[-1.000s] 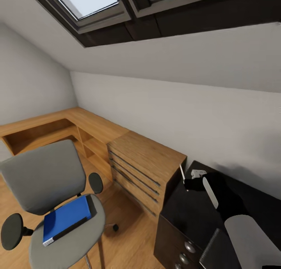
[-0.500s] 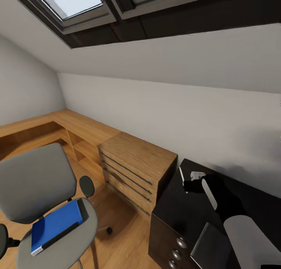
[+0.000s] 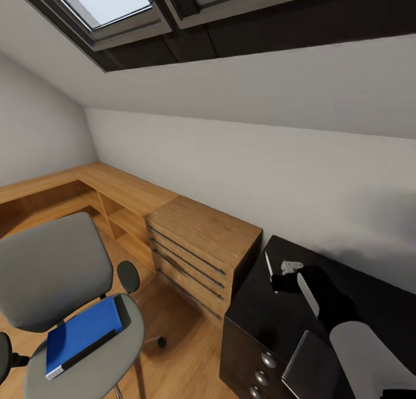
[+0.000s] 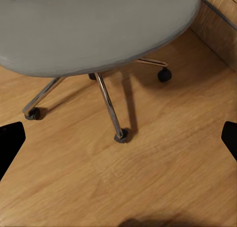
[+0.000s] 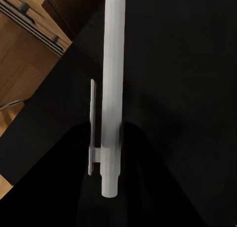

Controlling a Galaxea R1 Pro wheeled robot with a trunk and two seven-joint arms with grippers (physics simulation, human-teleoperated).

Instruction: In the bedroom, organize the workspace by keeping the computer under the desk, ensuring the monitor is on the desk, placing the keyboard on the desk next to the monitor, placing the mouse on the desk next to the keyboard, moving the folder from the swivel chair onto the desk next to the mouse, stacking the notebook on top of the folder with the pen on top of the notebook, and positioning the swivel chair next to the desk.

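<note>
Now | right claw clenched on thin white pen | left claw released | blue folder

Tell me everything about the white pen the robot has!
The pen is a thin, smooth white stick with a flat clip along one side, plastic by the look of it. The right gripper is shut on its lower end. In the head view the pen sticks up slanted, above the corner of the black desk. It does not seem to touch the desk.
</note>
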